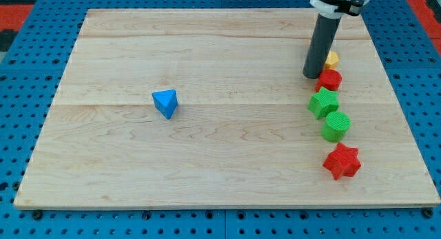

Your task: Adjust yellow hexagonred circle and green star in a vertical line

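Note:
The yellow hexagon lies at the view's right, partly hidden behind my rod. The red circle sits just below it. The green star lies below the red circle, slightly to the left. The three form a rough top-to-bottom column. My tip rests on the board just left of the red circle and below-left of the yellow hexagon, close to both.
A green circle lies below the green star and a red star below that. A blue triangle-shaped block sits left of the middle. The wooden board lies on a blue pegboard.

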### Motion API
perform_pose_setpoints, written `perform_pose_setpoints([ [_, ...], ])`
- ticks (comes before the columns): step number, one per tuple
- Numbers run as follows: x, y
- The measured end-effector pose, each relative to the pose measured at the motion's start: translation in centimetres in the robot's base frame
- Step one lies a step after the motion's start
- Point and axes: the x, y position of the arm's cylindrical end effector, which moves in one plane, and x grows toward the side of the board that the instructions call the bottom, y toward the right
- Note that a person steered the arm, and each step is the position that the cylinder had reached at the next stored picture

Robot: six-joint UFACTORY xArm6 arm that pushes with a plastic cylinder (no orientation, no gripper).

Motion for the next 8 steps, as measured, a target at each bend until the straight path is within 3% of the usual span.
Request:
perform_pose_setpoints([
  [2,1.7,-7.8],
  [5,6.2,-4.5],
  [8,6.3,-2.2],
])
